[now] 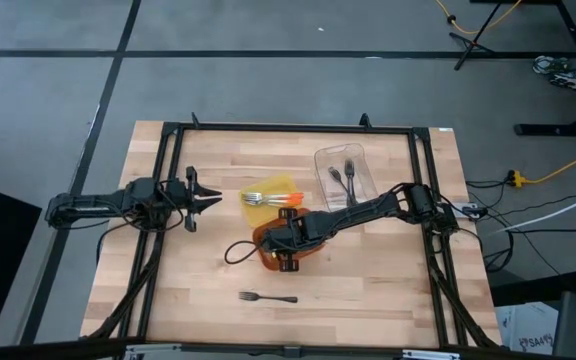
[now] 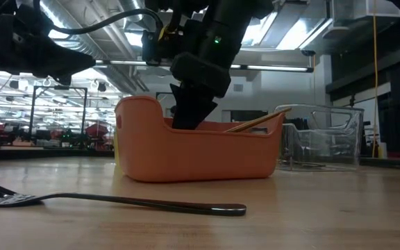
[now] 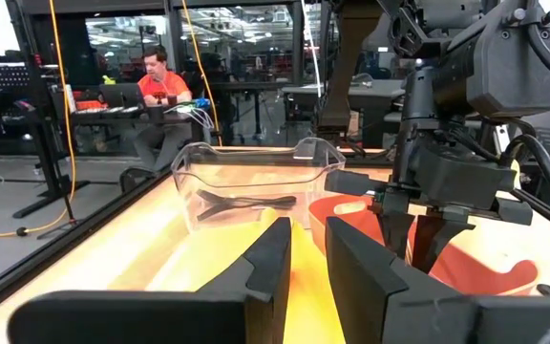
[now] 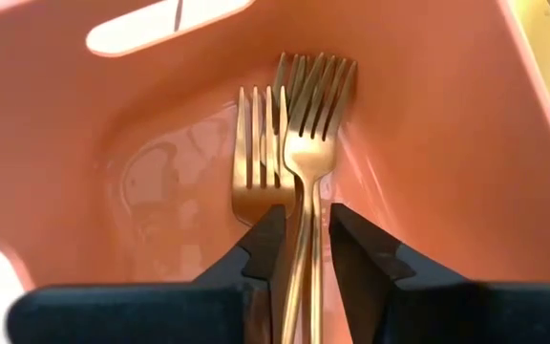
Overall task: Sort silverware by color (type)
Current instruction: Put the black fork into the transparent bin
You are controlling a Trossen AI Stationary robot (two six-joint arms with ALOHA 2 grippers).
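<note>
Right gripper (image 4: 303,250) fingers (image 4: 261,250) slightly parted inside the orange tray (image 4: 84,172), a gold fork (image 4: 306,143) handle running between them, whether pinched or just released can't tell; more gold forks (image 4: 256,153) lie under it against the tray wall. Beyond those fingers: clear tray (image 1: 343,175) with black forks (image 1: 342,180), yellow tray (image 1: 276,186) holding orange-handled silver pieces (image 1: 268,199), one black fork (image 1: 268,297) loose on table (image 1: 388,280) nearer the front edge. Left gripper (image 1: 208,199) waits off to the side, fingers (image 3: 270,263) apart, empty.
</note>
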